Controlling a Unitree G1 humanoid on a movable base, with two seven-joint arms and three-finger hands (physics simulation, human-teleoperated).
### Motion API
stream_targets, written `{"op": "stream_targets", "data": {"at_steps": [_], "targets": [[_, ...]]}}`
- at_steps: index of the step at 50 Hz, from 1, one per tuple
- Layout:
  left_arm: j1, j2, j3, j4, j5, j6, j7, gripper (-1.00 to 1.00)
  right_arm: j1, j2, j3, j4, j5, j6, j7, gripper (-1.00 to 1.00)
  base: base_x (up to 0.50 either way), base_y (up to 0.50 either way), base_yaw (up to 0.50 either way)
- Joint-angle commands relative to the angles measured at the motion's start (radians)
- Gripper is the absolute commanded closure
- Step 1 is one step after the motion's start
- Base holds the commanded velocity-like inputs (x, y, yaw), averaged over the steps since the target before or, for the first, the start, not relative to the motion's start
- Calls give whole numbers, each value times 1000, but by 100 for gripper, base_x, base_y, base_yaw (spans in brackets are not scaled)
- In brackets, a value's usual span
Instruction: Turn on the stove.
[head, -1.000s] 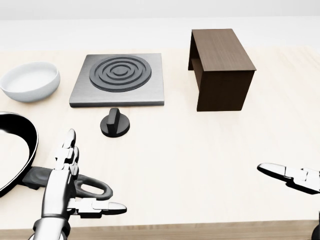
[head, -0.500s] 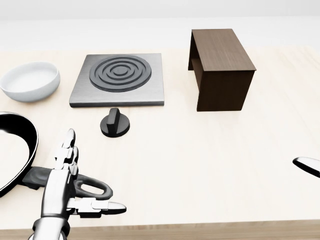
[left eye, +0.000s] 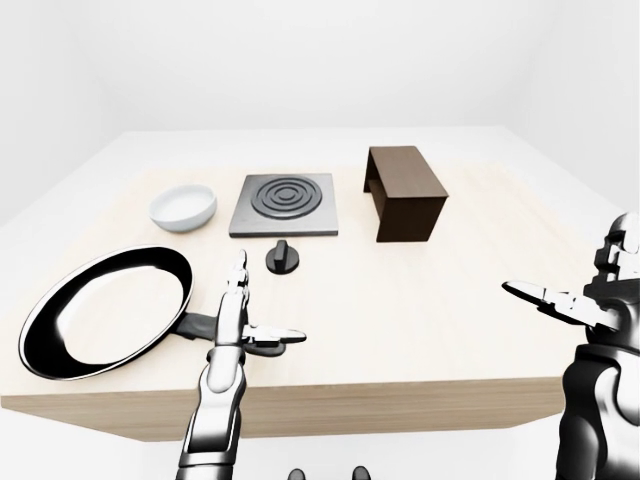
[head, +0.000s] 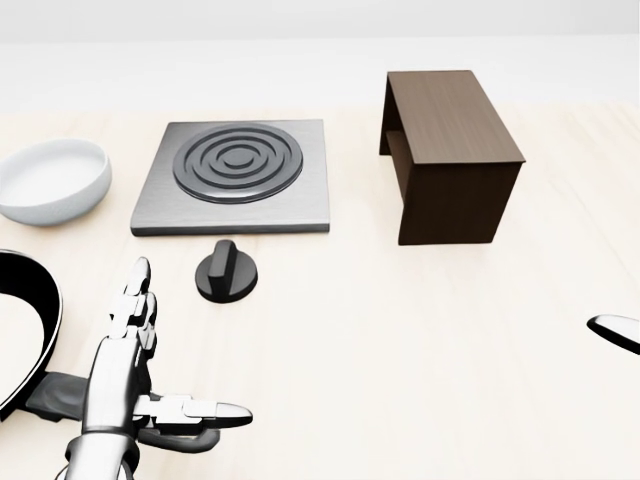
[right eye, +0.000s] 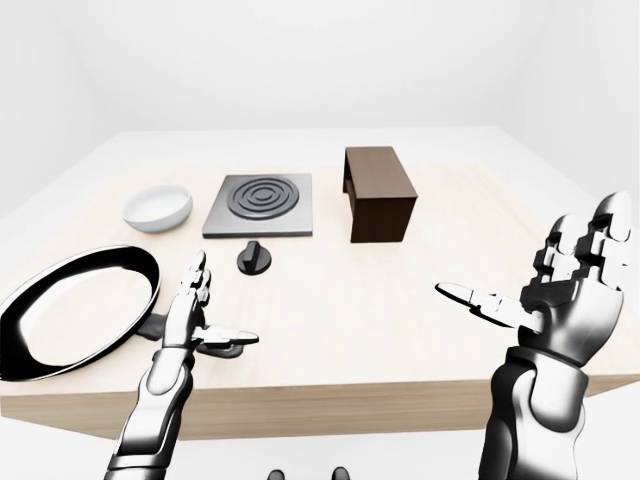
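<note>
Because both the left hand (head: 125, 345) and the right hand (right eye: 565, 285) are spread wide and hold nothing, the left one reaching for the knob (head: 226, 271) might bump the pan (left eye: 105, 322) beside it.

On the table (head: 420, 330) in my head view, the stove (head: 236, 176) sits top centre, its knob (head: 226, 272) just below; I see the bowl (head: 50, 180) left of it, the wooden box (head: 450, 155) right; the pan (left eye: 105, 310) lies far left.
</note>
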Motion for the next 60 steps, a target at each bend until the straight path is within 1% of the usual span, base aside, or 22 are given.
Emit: {"op": "stream_targets", "data": {"at_steps": [1, 6, 7, 10, 11, 14, 20, 21, 26, 28, 30, 32, 34, 40, 45, 47, 48, 52, 54, 60], "targets": [[2, -3, -9, -5, 5, 2, 5, -100, -5, 14, 38, 62, -17, 0, 8, -100, 18, 0, 0], [2, -3, -9, -5, 5, 3, 5, -100, -4, 15, 37, 56, -16, 0, 8, -100, 18, 0, 0], [-1, -4, -9, 16, 7, -13, 7, -100, -3, 17, 39, 63, -18, 0, 10, -100, 18, 0, 0], [1, -4, -10, 10, 7, -8, 6, -100, -5, 15, 38, 61, -17, 0, 10, -100, 18, 0, 0], [2, -4, -10, 4, 6, -3, 6, -100, -5, 14, 36, 59, -15, 0, 10, -100, 18, 0, 0], [-2, -3, -8, 16, 5, -11, 6, -100, -3, 16, 35, 68, -16, 0, 13, -100, 18, 0, 0], [-1, -4, -11, 21, 7, -13, 7, -100, -3, 15, 35, 66, -14, 0, 13, -100, 18, 0, 0], [-1, -4, -11, 27, 7, -18, 7, -100, -4, 14, 34, 70, -13, 0, 14, -100, 18, 0, 0], [2, -4, -12, 19, 7, -13, 6, -100, -4, 15, 36, 75, -14, 0, 14, -100, 18, 0, 0], [-1, -4, -10, 24, 6, -15, 7, -100, -3, 15, 36, 66, -12, 0, 12, -100, 18, 0, 0], [-2, -4, -11, 33, 7, -23, 8, -100, -2, 15, 34, 75, -12, 0, 16, -100, 18, 0, 0], [2, -4, -12, 26, 8, -18, 7, -100, -2, 16, 36, 74, -13, 0, 15, -100, 18, 0, 0], [6, -4, -12, 10, 8, -7, 5, -100, -3, 15, 36, 72, -12, 0, 14, -100, 18, 0, 0], [8, -4, -13, 11, 8, -10, 5, -100, -2, 15, 36, 77, -12, 0, 17, -100, 18, 0, 0], [3, -4, -12, 25, 8, -19, 6, -100, -2, 15, 35, 72, -11, 0, 15, -100, 18, 0, 0], [5, -5, -14, 18, 9, -15, 5, -100, -2, 15, 35, 71, -10, 0, 15, -100, 19, 0, 0], [3, -4, -13, 26, 9, -20, 6, -100, -2, 15, 34, 73, -9, 0, 15, -100, 18, 0, 0], [4, -4, -13, 24, 8, -18, 5, -100, -1, 16, 29, 76, -6, 0, 10, -100, 18, 0, 0], [5, -5, -15, 28, 10, -23, 6, -100, -1, 16, 30, 73, -6, 0, 8, -100, 19, 0, 0], [3, -5, -15, 22, 10, -17, 5, -100, -2, 15, 31, 72, -6, 0, 7, -100, 18, 0, 0]]}}
